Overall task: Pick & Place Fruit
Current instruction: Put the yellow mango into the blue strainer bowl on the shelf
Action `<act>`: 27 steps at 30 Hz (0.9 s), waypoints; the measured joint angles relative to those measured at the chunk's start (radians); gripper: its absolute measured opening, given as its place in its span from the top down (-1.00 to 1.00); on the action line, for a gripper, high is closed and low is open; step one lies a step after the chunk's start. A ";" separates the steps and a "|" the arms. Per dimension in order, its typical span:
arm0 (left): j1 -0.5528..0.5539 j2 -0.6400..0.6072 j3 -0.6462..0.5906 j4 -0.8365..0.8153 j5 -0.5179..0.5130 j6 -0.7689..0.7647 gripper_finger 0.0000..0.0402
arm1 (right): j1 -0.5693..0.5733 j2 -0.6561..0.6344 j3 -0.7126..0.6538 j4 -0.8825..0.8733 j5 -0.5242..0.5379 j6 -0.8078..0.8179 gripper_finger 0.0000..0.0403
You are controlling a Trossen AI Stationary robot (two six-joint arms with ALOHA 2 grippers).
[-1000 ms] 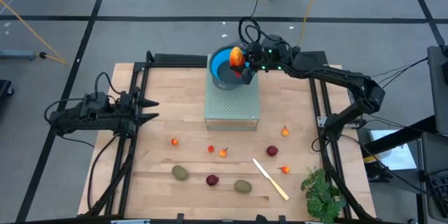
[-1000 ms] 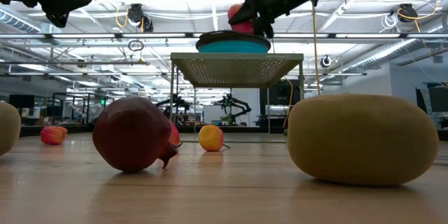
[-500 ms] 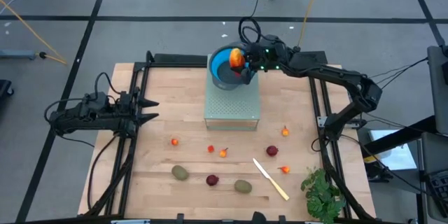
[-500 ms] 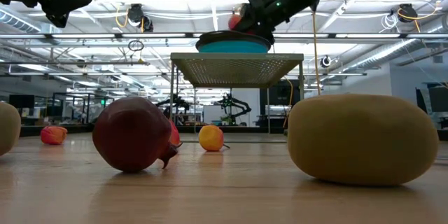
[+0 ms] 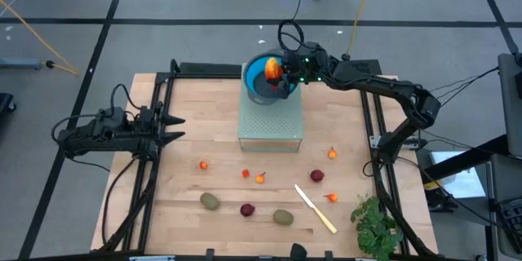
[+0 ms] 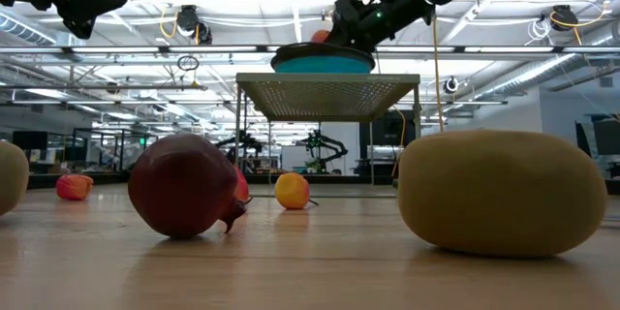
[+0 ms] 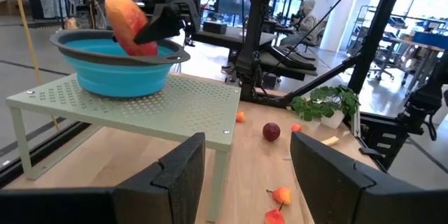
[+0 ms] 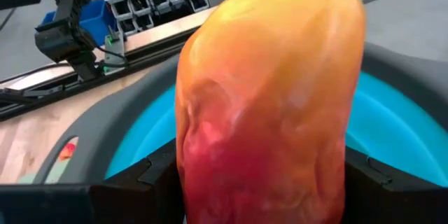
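The right claw [image 5: 278, 77] has carried the red-orange fruit [image 5: 273, 69] lower, into the blue bowl [image 5: 254, 73].

A light wooden table [image 5: 163, 212] fills the middle of the high view. At its upper centre stands a pale green perforated riser [image 5: 271, 124]. Scattered across the lower half lie two kiwi-like ovals [image 5: 210, 201], two dark red balls [image 5: 247, 209], small orange-red bits [image 5: 203, 165], a cream knife [image 5: 315, 208] and, lower right, a green leafy bunch [image 5: 375, 224].
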 joint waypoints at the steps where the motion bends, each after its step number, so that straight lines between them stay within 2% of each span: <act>1: 0.000 0.000 0.000 0.000 0.000 0.000 -0.05 | 0.000 0.000 0.000 -0.005 0.000 0.002 -0.17; 20: 0.000 0.000 0.000 0.000 0.000 -0.001 -0.05 | -0.001 0.013 0.000 -0.004 -0.001 0.018 -0.17; 27: 0.000 0.000 0.000 0.000 0.000 -0.002 -0.05 | 0.000 0.013 0.000 0.001 -0.002 0.019 -0.23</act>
